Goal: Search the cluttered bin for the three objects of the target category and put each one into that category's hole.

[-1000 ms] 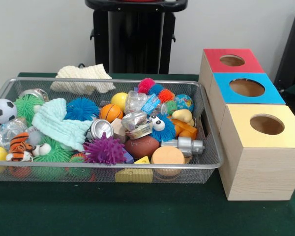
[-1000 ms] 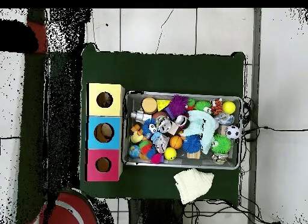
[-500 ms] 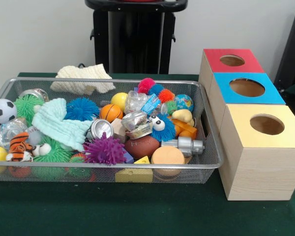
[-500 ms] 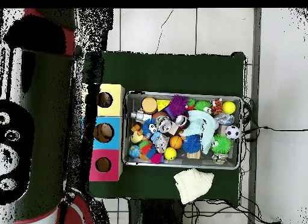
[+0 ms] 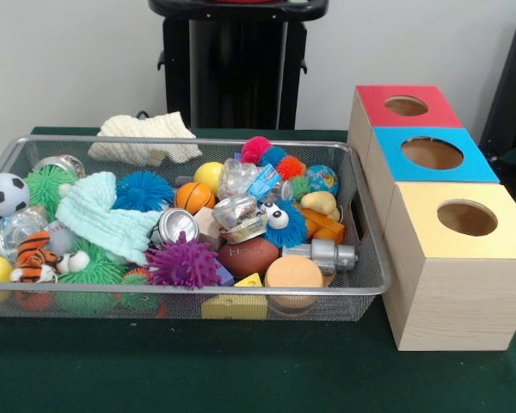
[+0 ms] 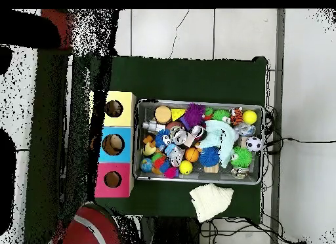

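Wire-mesh metal bin (image 5: 361,284), matt wooden boxes (image 5: 451,301), ribbed knitted cloth (image 5: 103,219), green felt table (image 5: 241,370).

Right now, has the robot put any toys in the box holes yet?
I can't see any. The bin is still heaped with toys, such as the purple spiky ball and the toy football. The red box, blue box and yellow box holes show nothing inside. No pincer is in view, so all three drops look left.
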Robot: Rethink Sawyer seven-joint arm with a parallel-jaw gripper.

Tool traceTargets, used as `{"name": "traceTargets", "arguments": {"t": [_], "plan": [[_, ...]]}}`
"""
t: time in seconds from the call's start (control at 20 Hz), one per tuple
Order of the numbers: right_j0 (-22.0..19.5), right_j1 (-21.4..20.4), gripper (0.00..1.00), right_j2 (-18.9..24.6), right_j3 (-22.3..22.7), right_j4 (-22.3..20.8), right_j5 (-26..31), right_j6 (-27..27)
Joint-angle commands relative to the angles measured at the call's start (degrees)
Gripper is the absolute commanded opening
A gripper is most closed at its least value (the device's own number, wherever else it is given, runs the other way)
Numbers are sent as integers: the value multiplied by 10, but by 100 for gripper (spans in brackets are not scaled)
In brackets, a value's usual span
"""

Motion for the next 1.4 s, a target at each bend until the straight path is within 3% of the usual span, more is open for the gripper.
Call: {"name": "traceTargets", "arguments": {"t": [0.05, 0.15, 0.35, 0.6, 0.7, 0.8, 0.9, 1.0, 1.15, 1.2, 1.3, 1.35, 1.4], "plan": [[-33, -122, 0, -336, -68, 172, 224, 158], [-32, -122, 0, -356, -62, 184, 190, 119], [-20, -90, 0, -321, -51, 168, 92, 111], [-14, -70, 0, -310, -49, 176, 82, 115], [-17, -70, 0, -300, -56, 189, 43, 25], [-26, -75, 0, -308, -67, 216, 7, -129], [-35, -79, 0, -323, -75, 255, 0, -246], [-39, -80, 0, -332, -78, 281, -7, -284], [-40, -74, 0, -328, -80, 301, -20, -234], [-38, -73, 0, -327, -77, 300, -14, -169], [-28, -69, 0, -329, -66, 288, 11, 36], [-23, -71, 0, -340, -59, 277, 14, 86], [-19, -74, 0, -356, -52, 265, 14, 101]]}}
